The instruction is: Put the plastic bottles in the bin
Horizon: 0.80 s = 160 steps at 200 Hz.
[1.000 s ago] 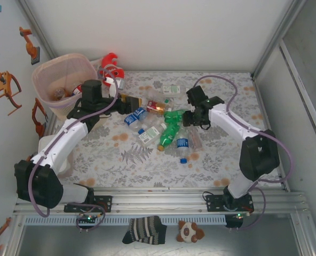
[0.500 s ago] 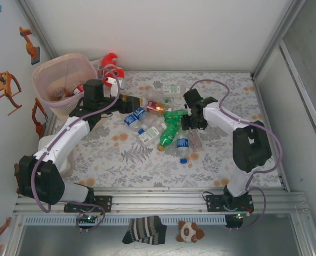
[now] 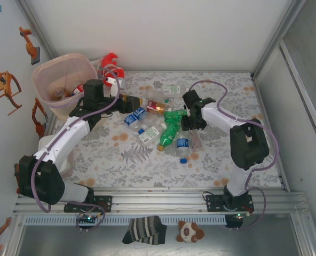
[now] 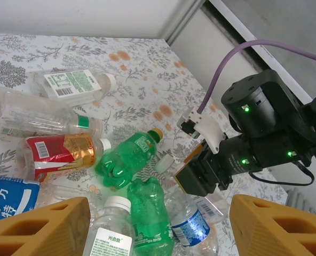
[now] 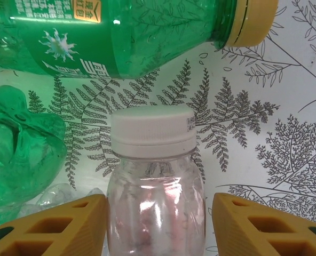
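Where the right arm reaches down into the heap, its end effector [image 5: 158, 213] straddles a clear bottle [image 5: 155, 181] with a white cap [image 5: 153, 130]. One finger lies against the bottle's side and a sliver of the fern-patterned counter [image 3: 147, 160] shows at the other, so it is not clamped. A green bottle [image 5: 136, 32] lies on its side just beyond the cap. The left end effector [image 4: 158, 218] hangs released above the pile, fingers wide apart with nothing between them, over a red-labelled bottle [image 4: 59, 154]. The plastic bottles [image 3: 158, 120] lie scattered mid-counter. The pink bin [image 3: 67, 68] stands at the far left corner, with a few things already inside.
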Motion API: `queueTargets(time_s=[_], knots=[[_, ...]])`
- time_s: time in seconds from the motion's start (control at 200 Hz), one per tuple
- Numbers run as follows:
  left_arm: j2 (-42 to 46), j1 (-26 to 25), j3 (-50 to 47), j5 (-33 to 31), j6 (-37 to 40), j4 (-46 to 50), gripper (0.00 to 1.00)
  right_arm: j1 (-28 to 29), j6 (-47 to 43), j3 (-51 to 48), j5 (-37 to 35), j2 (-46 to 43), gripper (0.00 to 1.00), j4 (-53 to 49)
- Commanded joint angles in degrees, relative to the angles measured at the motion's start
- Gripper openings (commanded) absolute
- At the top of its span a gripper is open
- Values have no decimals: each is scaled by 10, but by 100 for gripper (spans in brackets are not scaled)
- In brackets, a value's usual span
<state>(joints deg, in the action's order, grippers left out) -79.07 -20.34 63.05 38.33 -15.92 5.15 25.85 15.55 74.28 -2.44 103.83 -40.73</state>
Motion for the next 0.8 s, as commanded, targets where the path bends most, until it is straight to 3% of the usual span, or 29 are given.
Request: queueTargets(time_s=[0.0,0.431,0.796], knots=[[-2,-4,19,1,-7,-3,69,-2,-3,-9,-13,3,51,5],[-2,-6,18,2,-15,-17,71,-1,3,-27,-35,-49,42,3],[24,-16,5,20,-15,-72,75,-1,-13,-13,-17,-173,38,17]])
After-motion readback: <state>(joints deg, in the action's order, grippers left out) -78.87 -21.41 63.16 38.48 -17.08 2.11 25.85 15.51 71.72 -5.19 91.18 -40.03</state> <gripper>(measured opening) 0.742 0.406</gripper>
